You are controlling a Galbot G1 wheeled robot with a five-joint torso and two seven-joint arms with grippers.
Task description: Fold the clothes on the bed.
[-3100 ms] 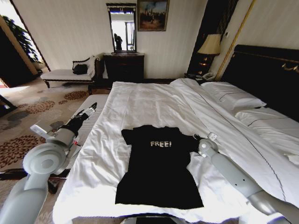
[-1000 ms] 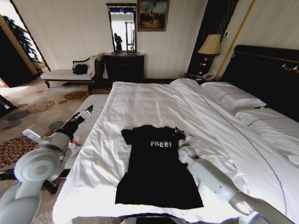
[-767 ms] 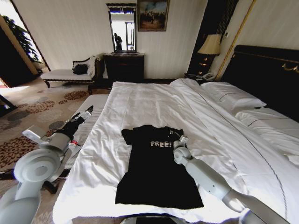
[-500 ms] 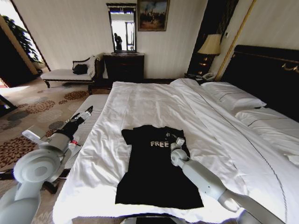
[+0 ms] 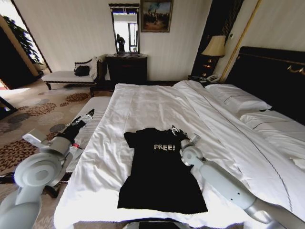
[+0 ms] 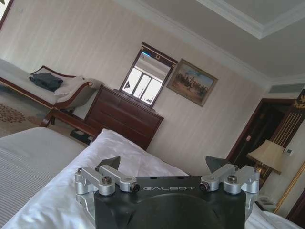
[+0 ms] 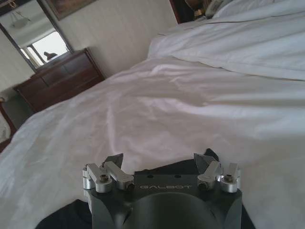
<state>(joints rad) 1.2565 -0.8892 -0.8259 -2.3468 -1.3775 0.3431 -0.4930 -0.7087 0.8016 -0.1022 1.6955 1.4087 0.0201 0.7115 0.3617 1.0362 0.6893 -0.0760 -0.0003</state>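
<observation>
Black soft fabric is lying flat on the white sheets in front of you: the T-shirt point(image 5: 159, 169) is spread near the long edge of the bed point(image 5: 157, 105) closest to you, its white "FREE!" lettering facing up and its hem reaching almost to that edge. The sleeve on your left is sticking out over the sheet, while the sleeve on your right is lying folded in over the chest, just beside the lettering.

Your right gripper point(image 5: 181, 134) is hovering at that folded right shoulder of the shirt, and its arm is reaching in across the near side on your right. In the right wrist view, the right gripper point(image 7: 162, 163) is standing with its fingers spread wide and nothing between them, a dark strip of the shirt point(image 7: 171, 168) showing just beneath and the white bed point(image 7: 190, 95) stretching beyond.

Your left gripper point(image 5: 89, 114) is waiting off the left edge of the bed, raised over a white cushioned bench point(image 5: 88, 126) that is standing alongside. In the left wrist view, the left gripper point(image 6: 163, 168) is also holding its fingers wide apart, gripping nothing.
</observation>
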